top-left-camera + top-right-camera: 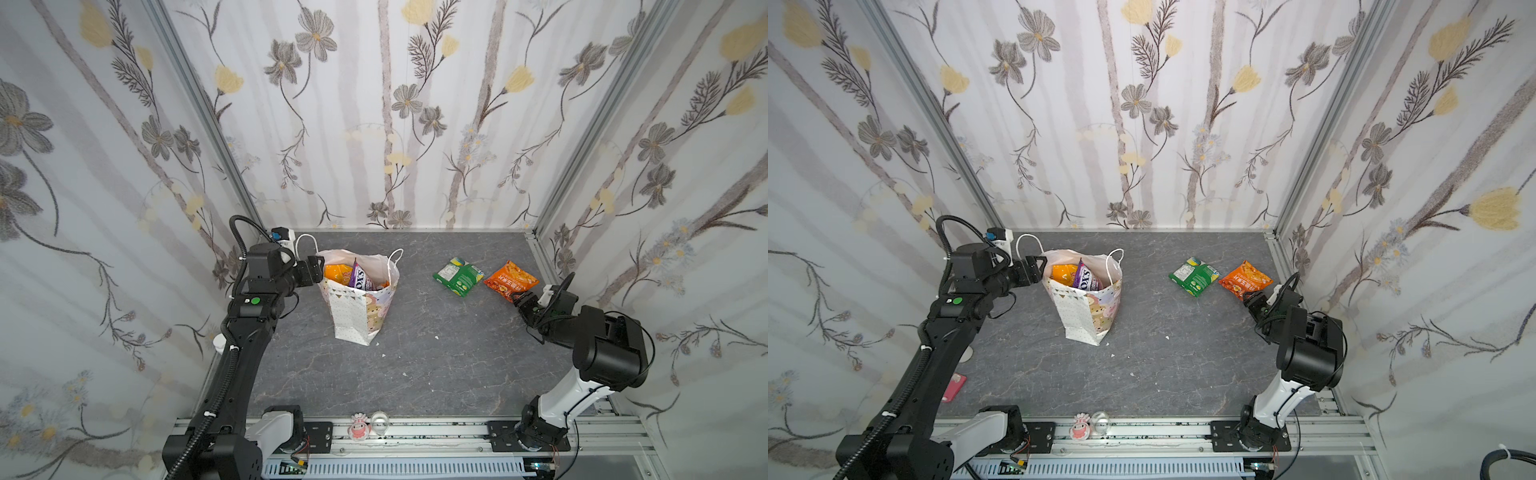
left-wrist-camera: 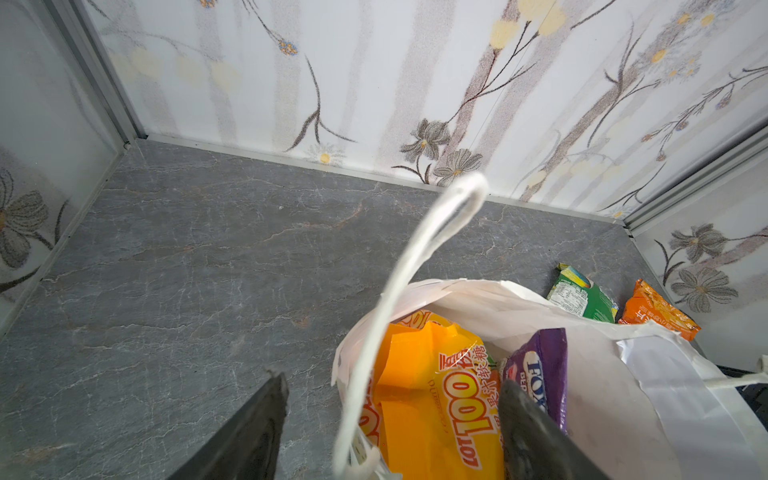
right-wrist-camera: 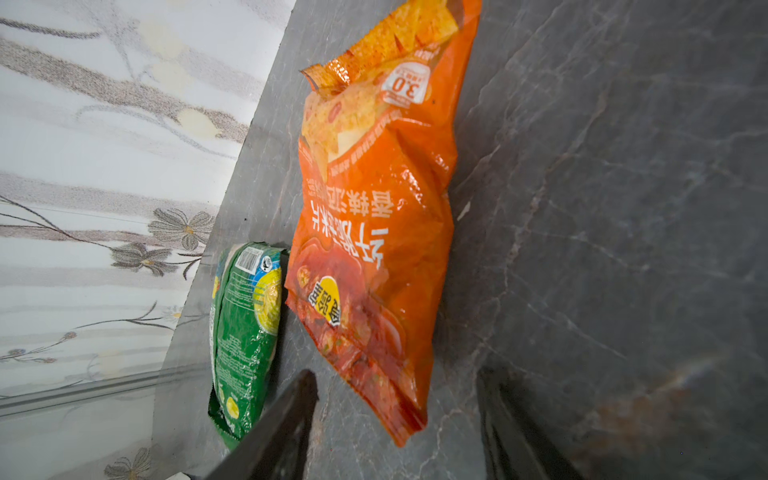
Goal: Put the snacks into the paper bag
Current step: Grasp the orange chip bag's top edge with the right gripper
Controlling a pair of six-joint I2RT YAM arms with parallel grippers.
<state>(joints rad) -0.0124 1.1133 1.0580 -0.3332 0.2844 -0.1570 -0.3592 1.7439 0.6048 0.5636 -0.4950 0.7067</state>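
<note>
Paper bag [image 1: 357, 316] left on table [image 1: 415, 374], snacks [image 1: 338, 274] inside, loose packet [image 1: 459, 276] far right, chip bag [image 1: 510, 282] beside it

Tabletop [image 1: 436, 365]: wide bare stretch between paper bag [image 1: 357, 320] and green packet [image 1: 458, 277]; front half unobstructed. Bag mouth: crowded by yellow-orange packet [image 2: 428, 399] and purple packet [image 2: 540, 365]; cord handle [image 2: 415, 257] arches over one rim. Green packet and orange chip bag [image 1: 510, 281]: narrow gap between.

Tabletop [image 1: 436, 374], grey marbled: paper bag [image 1: 357, 316], upright, at left gripper [image 1: 318, 268]; orange chip bag [image 1: 510, 286], flat, just ahead of right gripper [image 1: 523, 300]; green packet [image 1: 458, 276] beyond.
</note>
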